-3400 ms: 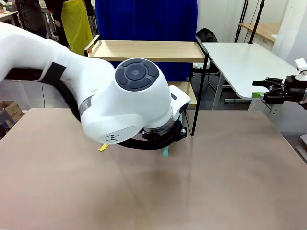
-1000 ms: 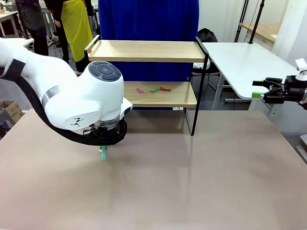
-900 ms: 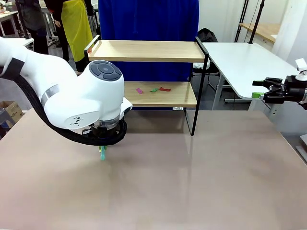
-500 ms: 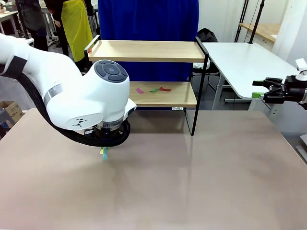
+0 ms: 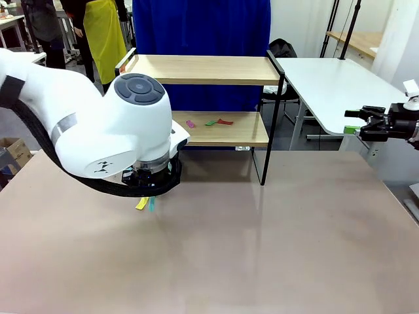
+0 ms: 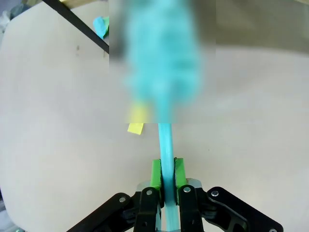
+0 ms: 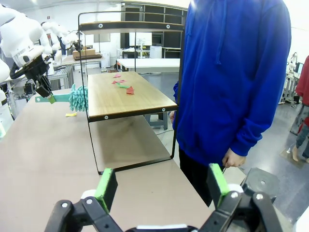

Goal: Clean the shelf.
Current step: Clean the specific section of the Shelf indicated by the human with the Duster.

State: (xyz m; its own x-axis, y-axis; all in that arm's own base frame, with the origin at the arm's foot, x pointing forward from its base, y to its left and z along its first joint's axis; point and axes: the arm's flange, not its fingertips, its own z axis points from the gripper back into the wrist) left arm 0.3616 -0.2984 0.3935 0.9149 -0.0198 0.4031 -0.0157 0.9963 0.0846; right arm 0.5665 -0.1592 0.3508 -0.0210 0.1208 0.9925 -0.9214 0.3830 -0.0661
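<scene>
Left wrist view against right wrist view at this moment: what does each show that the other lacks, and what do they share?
Left wrist view, not the right: the grip up close, with the left pincer shut and its green pads clamped on the handle of the turquoise duster.
Right wrist view, not the left: the open right pincer, coloured scraps on the lower board of the shelf, and a person in a blue hoodie beside it.
Both: the duster, the yellow scrap on the table, and part of the shelf's black frame.
</scene>
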